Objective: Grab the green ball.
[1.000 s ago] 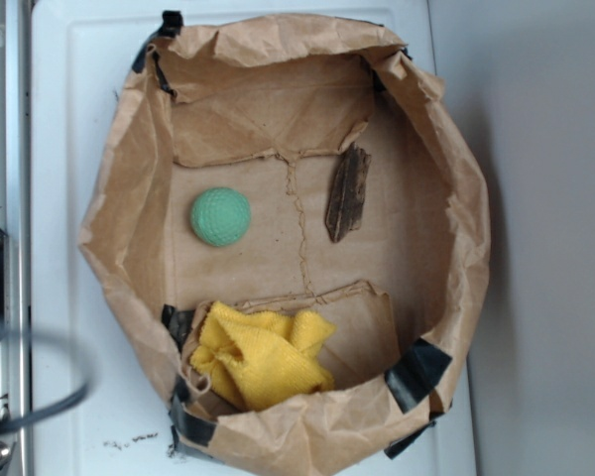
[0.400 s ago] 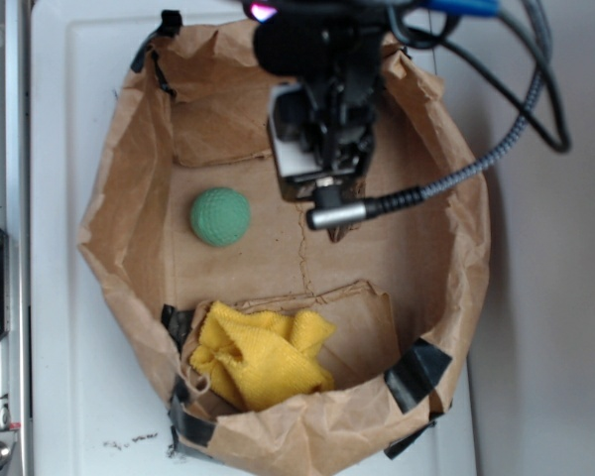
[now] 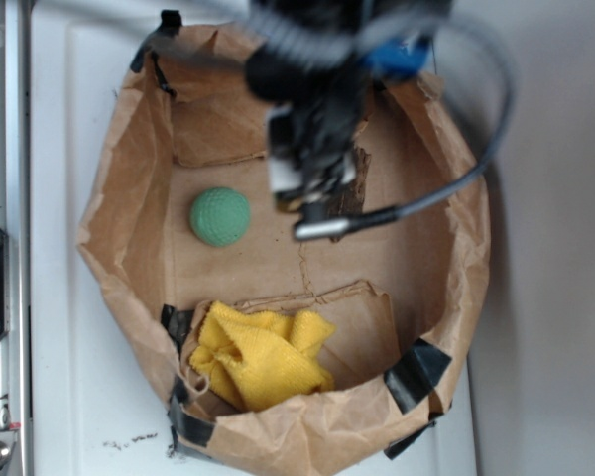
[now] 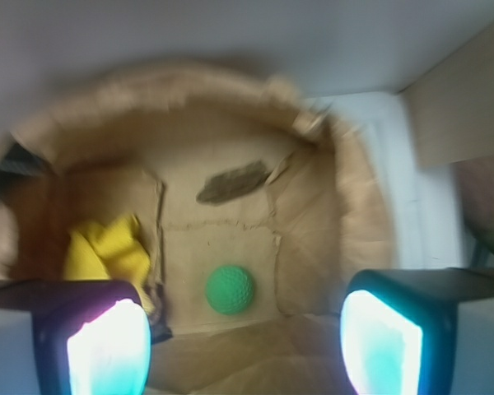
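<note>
Inside the brown paper bag [image 3: 129, 198], on its flat floor left of centre, sits the green ball [image 3: 220, 216], alone and touching nothing else. Gripper [image 3: 312, 193] hangs over the bag's middle-far part, to the right of the ball and apart from it; motion-blurred in the exterior view, with a grey cable looping off to the right. Wrist view: both fingers [image 4: 107, 346] show at the bottom corners, wide apart, nothing between them, so the jaws stand spread and empty; the green ball [image 4: 230, 289] lies on the bag floor between them, lower centre. Dark bark-like strip [image 3: 352, 193] on the floor, partly hidden behind the gripper. Yellow cloth [image 3: 263, 355] bunched at the near end of the bag, well apart from the ball. Bag rests on a white surface [image 3: 69, 377].
</note>
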Robot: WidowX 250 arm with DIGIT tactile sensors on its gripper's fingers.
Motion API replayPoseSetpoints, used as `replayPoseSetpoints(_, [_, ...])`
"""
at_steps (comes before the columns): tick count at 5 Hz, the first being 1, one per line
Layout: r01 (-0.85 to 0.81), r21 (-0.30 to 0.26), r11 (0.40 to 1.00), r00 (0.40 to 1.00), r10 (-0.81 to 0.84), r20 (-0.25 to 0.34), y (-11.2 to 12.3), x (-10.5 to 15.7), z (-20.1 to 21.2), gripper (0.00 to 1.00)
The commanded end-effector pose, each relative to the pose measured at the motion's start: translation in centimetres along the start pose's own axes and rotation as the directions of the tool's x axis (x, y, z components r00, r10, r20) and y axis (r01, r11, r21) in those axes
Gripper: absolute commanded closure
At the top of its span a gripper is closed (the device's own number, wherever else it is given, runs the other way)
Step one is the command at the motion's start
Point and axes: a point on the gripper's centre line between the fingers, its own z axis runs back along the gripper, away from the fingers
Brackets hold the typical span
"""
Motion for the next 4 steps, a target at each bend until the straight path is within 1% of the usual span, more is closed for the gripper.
replayPoseSetpoints(1, [0.258, -0.011, 0.966, 0.961, -0.256, 0.100, -4.6, -3.7, -6.7, 0.00])
replayPoseSetpoints(2, [0.238, -0.033, 0.971, 0.970, -0.236, 0.052, -4.6, -5.5, -9.1, 0.00])
replayPoseSetpoints(3, [0.178, -0.058, 0.982, 0.984, -0.177, 0.014, -3.4, -5.9, -9.9, 0.00])
replayPoseSetpoints(4, [0.135, -0.070, 0.988, 0.991, -0.135, 0.009, -3.0, -6.5, -9.1, 0.00])
